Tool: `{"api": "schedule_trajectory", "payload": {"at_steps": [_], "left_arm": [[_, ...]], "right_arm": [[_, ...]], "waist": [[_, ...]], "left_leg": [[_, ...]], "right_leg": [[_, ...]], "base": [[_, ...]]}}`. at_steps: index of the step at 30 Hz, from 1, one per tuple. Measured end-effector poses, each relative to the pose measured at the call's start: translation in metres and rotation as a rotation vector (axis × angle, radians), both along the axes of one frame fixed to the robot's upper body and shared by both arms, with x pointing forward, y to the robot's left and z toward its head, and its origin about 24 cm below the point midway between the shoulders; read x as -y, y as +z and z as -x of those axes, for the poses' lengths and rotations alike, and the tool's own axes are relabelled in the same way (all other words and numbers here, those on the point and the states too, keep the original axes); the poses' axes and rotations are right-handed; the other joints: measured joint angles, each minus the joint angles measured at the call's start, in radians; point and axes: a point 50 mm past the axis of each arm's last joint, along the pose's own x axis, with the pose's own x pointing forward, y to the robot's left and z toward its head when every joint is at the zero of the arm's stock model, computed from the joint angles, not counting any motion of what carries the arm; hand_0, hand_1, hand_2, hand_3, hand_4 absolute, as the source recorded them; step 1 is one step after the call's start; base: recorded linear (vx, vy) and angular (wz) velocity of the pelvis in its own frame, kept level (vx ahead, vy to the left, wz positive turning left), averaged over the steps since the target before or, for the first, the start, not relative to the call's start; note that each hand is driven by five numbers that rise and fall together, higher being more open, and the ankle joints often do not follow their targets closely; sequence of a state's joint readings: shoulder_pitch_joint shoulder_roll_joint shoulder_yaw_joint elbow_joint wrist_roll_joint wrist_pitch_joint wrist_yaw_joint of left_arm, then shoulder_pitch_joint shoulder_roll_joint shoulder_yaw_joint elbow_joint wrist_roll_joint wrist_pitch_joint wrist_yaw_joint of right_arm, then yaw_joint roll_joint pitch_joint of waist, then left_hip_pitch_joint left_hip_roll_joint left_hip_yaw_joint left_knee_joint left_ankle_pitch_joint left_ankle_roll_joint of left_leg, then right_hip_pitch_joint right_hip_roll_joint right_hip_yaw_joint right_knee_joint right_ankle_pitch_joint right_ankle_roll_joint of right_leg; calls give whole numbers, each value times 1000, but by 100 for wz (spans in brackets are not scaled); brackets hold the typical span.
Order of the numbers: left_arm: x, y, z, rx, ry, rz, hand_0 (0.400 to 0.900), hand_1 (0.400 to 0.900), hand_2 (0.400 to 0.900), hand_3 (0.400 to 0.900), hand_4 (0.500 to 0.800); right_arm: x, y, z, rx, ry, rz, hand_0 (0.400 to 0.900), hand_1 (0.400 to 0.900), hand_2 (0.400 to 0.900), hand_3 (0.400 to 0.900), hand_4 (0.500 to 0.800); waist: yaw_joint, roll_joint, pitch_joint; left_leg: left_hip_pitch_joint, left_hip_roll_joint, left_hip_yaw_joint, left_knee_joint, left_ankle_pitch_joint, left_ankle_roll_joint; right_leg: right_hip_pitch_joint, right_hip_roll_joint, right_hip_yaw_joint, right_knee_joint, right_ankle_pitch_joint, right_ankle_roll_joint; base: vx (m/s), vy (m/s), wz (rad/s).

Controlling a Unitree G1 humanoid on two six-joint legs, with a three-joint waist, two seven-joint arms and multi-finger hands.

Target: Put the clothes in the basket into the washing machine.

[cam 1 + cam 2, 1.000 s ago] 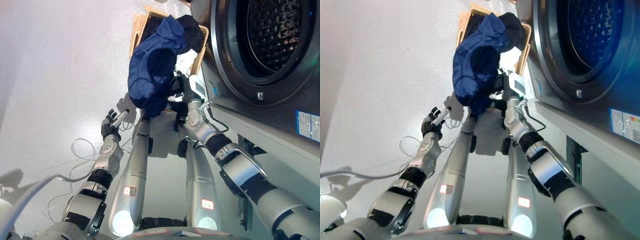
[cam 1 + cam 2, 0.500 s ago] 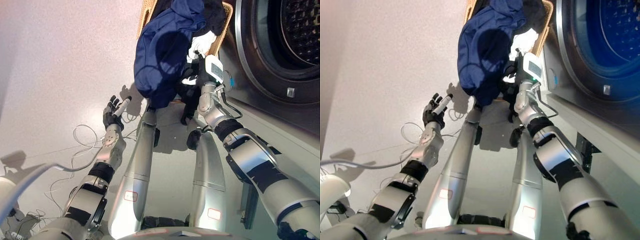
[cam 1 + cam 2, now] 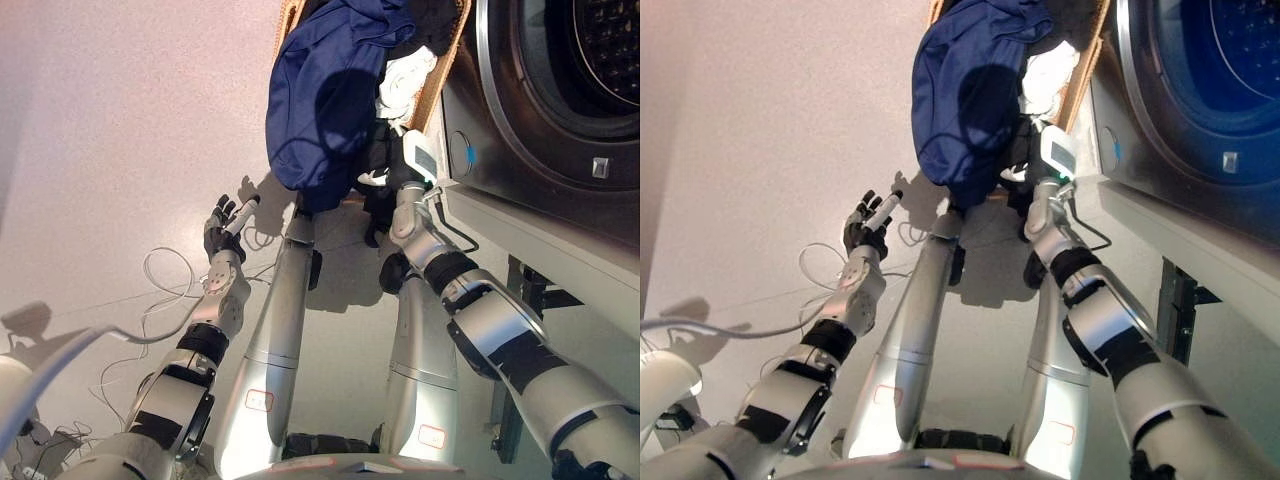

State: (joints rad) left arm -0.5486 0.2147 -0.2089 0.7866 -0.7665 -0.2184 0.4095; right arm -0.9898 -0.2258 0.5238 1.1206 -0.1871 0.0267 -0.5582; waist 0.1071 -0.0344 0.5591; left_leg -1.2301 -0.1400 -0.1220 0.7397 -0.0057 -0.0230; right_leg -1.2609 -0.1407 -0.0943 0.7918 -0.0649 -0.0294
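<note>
Right hand [image 3: 378, 165] beside navy garment [image 3: 325, 95] | basket [image 3: 440, 70]: white cloth [image 3: 405, 72]

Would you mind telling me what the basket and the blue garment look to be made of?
The basket looks like woven wicker or straw: tan, with a ribbed weave on its wall. The blue garment seems a thin, soft cloth with a matte finish, since it drapes in loose folds; the fibre can't be told.
</note>
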Motion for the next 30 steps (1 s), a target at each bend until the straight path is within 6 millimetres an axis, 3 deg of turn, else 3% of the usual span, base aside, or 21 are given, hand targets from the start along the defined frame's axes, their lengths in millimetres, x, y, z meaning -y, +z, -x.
{"api": "schedule_trajectory", "payload": {"at_steps": [8,9,10,23,30], "left_arm": [[-2,-8,1,-44,17,12,900,900,900,900,800],[-3,-9,1,-49,19,12,900,900,900,900,800],[-3,-10,1,-53,23,17,900,900,900,900,800],[-6,-11,0,-63,42,45,900,900,900,900,800],[-13,-8,0,-52,78,70,900,900,900,900,800]], "right_arm": [[-1,-3,-2,-51,9,15,900,900,900,900,800],[0,-3,-2,-52,8,15,424,424,424,424,514],[0,-2,-2,-51,8,15,400,400,400,400,500],[13,7,-6,-40,-31,26,400,400,400,400,500],[12,30,-7,49,2,17,400,400,400,400,500]], "waist": [[-4,0,0],[-4,0,0],[-3,0,0],[-6,0,0],[-15,-1,-1]], "left_leg": [[-14,0,2,22,-3,0],[-17,0,2,24,-3,0],[-21,-1,3,25,-3,0],[-25,1,9,38,-3,0],[-24,3,10,38,-3,1]], "right_leg": [[-13,-1,2,18,-1,1],[-16,-1,3,21,-1,1],[-20,-2,3,23,-1,1],[-24,-1,6,32,0,1],[-22,1,7,27,0,1]], "base": [[-2,1,0],[0,0,0],[0,0,0],[4,2,-1],[12,4,-8]]}}
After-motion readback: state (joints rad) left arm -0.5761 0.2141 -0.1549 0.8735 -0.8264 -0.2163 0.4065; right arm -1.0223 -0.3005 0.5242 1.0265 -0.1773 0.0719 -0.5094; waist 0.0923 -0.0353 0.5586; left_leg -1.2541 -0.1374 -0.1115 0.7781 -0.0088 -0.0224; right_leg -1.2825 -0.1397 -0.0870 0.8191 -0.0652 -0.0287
